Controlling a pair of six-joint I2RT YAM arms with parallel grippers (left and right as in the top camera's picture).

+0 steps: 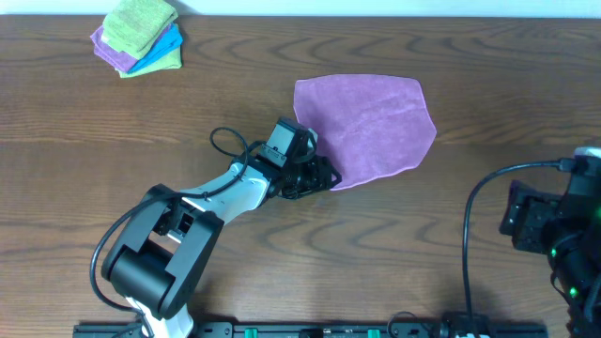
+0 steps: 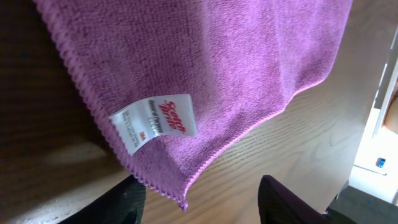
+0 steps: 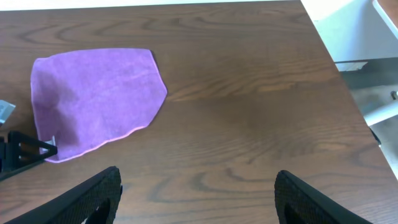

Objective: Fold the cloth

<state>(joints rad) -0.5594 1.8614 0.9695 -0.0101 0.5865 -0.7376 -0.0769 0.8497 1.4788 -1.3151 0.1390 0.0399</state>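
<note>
Cloth (image 1: 366, 127): lies on tabletop (image 1: 282, 253), white tag (image 2: 155, 121) near one corner.
Left pincer (image 2: 200, 186): spread, straddling that corner.
Right pincer (image 3: 198, 175): spread, well apart from cloth.

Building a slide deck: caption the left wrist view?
Left gripper, jaws apart, poised around the tagged corner of the lilac cloth on the wooden table.

From above we see our left gripper (image 1: 321, 176) at the near corner of the purple cloth (image 1: 368, 124), which spreads over the table (image 1: 282, 272) beyond it and to its right, with a stack of folded cloths (image 1: 139, 38) far off to its left and the right arm (image 1: 563, 225) well apart on its right.
</note>
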